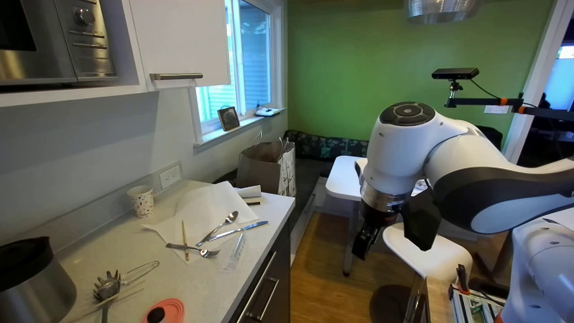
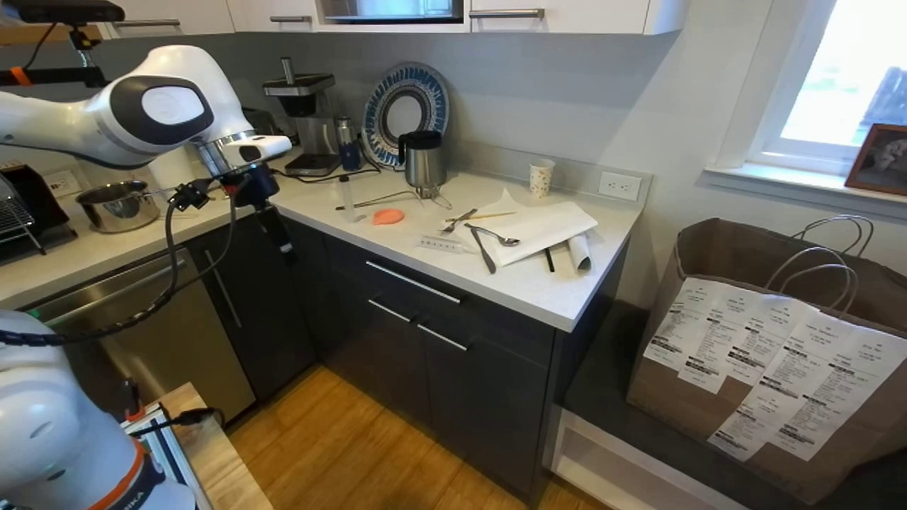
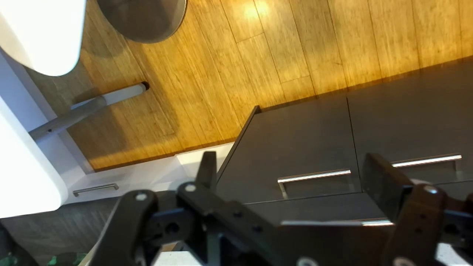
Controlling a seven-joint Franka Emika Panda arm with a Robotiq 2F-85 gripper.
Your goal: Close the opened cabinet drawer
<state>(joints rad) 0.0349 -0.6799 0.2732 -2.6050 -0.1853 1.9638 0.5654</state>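
Observation:
The dark cabinet's top drawer lies below the white countertop. Its front looks flush with the cabinet, with no visible gap in an exterior view. Its long metal handle also shows in the other exterior view. In the wrist view the drawer front shows, with its handle partly hidden by the gripper. Two door handles sit below it. My gripper is open and empty, its fingers wide apart. In both exterior views the gripper hangs pointing down, away from the drawer and touching nothing.
The countertop holds cutlery, paper, a cup and a steel pitcher. A paper bag stands beside the cabinet. A white table and white stool stand near the arm. A dishwasher is under the adjoining counter.

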